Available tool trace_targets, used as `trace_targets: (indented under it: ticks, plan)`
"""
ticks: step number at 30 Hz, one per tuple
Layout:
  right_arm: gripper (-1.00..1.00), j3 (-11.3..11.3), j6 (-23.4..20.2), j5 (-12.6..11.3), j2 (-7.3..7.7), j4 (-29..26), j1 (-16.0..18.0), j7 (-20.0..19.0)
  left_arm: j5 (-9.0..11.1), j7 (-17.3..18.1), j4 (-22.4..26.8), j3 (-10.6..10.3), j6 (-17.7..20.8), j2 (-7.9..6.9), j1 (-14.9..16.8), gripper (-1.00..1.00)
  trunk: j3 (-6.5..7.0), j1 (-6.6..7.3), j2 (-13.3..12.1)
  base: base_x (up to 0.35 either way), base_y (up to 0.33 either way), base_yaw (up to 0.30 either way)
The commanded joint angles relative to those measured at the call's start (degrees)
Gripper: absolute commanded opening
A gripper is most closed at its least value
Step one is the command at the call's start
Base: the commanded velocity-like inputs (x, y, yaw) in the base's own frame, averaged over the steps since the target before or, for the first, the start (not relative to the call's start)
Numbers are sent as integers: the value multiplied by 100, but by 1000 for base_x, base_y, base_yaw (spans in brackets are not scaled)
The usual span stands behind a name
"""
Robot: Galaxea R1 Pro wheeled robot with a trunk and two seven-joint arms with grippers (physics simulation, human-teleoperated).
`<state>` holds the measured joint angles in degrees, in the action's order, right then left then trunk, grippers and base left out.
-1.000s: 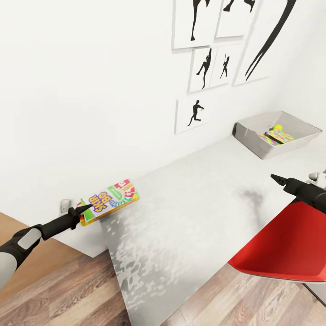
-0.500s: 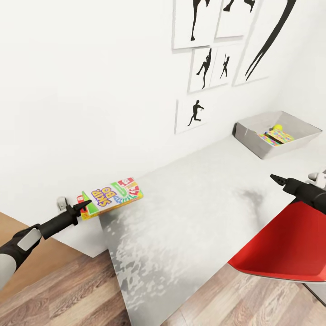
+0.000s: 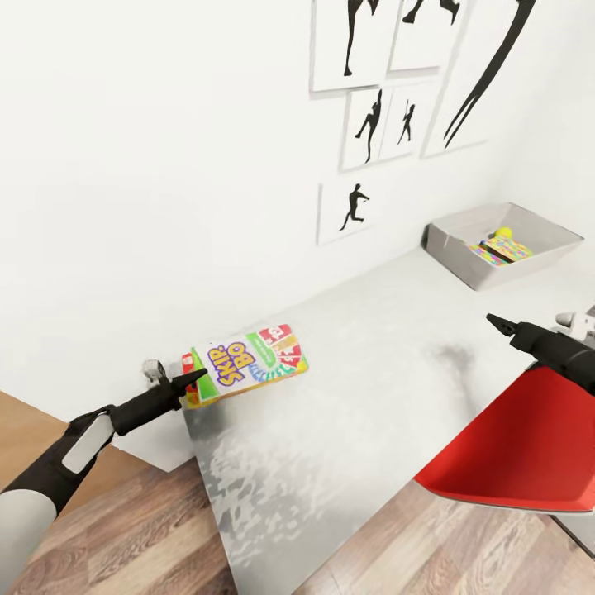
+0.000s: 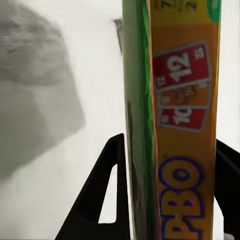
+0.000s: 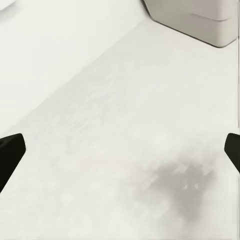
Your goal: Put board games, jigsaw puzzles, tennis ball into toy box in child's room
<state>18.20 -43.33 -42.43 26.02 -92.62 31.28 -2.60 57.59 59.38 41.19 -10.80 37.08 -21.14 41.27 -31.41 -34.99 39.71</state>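
My left gripper (image 3: 192, 384) is shut on one end of the white-green-red SKIP BO board game (image 3: 245, 363), holding it above the left end of the pale-grey table (image 3: 364, 364). In the left wrist view the box (image 4: 175, 120) stands edge-on between the two black fingers (image 4: 102, 200). The light-grey toy box (image 3: 501, 242) sits at the table's far right, with a jigsaw puzzle (image 3: 500, 251) and the yellow tennis ball (image 3: 504, 234) inside. My right gripper (image 3: 498, 323) hovers over the table's right side, open and empty; its fingertips (image 5: 10, 155) stand wide apart.
A red chair (image 3: 521, 446) stands against the table's front right edge under my right arm. Framed black silhouette pictures (image 3: 372, 124) hang on the white wall behind the table. Wooden floor (image 3: 140, 537) lies in front.
My left gripper has carried the SKIP BO box to the right and a little lower, further over the table. The view has shifted slightly. The right arm has barely moved.
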Motion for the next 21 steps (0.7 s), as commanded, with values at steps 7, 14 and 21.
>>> trace_targets:
  ticks: [7, 14, 21]
  plan:
    - [100, -344, -35, 82, 78, -2, -8, -63, 744, -4431, 3407, 71, 304, 1377, -1481, -100, 50, -1, 6, 0, 0, -148]
    - [100, -342, -48, 94, 189, -2, -2, -71, 794, -4511, 3943, 70, 420, 1428, -1738, -100, 110, -1, 6, -92, -35, -157]
    - [100, -348, -50, 95, 205, -2, 1, -66, 783, -4523, 4153, 78, 477, 1428, -1878, -100, 169, -1, 6, -270, -127, -157]
